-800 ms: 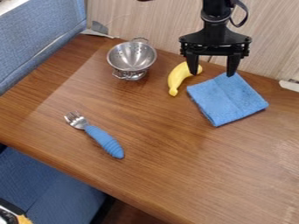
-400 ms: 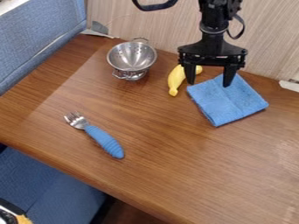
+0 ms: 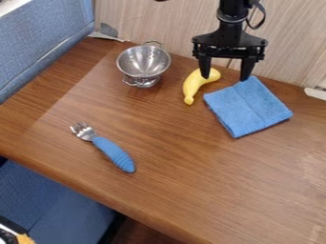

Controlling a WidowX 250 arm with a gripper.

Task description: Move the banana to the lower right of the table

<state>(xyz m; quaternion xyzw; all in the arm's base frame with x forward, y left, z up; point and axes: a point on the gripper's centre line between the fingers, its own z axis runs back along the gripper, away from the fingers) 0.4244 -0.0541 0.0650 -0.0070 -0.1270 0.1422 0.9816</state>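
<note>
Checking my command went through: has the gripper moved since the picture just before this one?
Yes: judged against the blue cloth, the gripper has shifted toward the top of the view.

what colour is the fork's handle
Blue, seen best in the camera view: the handle.
</note>
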